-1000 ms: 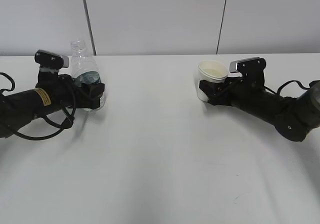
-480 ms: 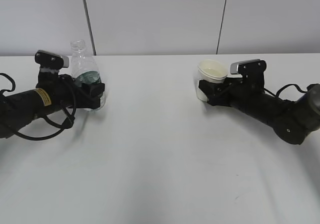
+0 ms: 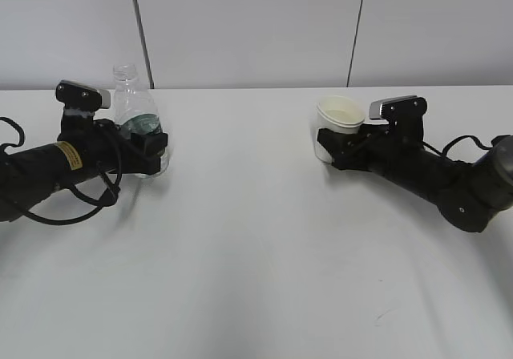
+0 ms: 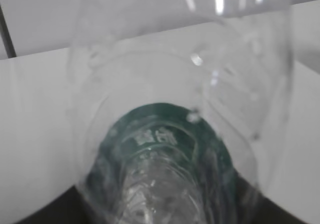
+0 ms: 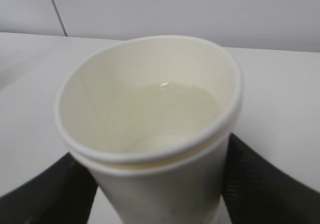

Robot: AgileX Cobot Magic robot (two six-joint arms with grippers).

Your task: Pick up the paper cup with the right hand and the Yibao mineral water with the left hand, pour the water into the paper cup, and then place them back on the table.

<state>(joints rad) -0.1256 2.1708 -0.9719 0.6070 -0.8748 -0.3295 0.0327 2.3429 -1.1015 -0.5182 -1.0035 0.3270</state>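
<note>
At right of centre, right gripper [image 3: 333, 148] clamps the filled paper cup [image 3: 338, 127] on the table [image 3: 256, 247]; left gripper [image 3: 152, 147] clamps the Yibao mineral water [image 3: 136, 123] at far left; release both gently, keeping them upright.

Premises presenting as robotics lab or test bench. Plain white table [image 3: 256, 255] filling foreground, bare apart from test items. Grey panelled wall [image 3: 248, 26] with dark vertical seams [image 3: 139, 30] running behind. Two black robot arms [image 3: 433, 175] lying on table, cables [image 3: 88, 195] trailing.
</note>
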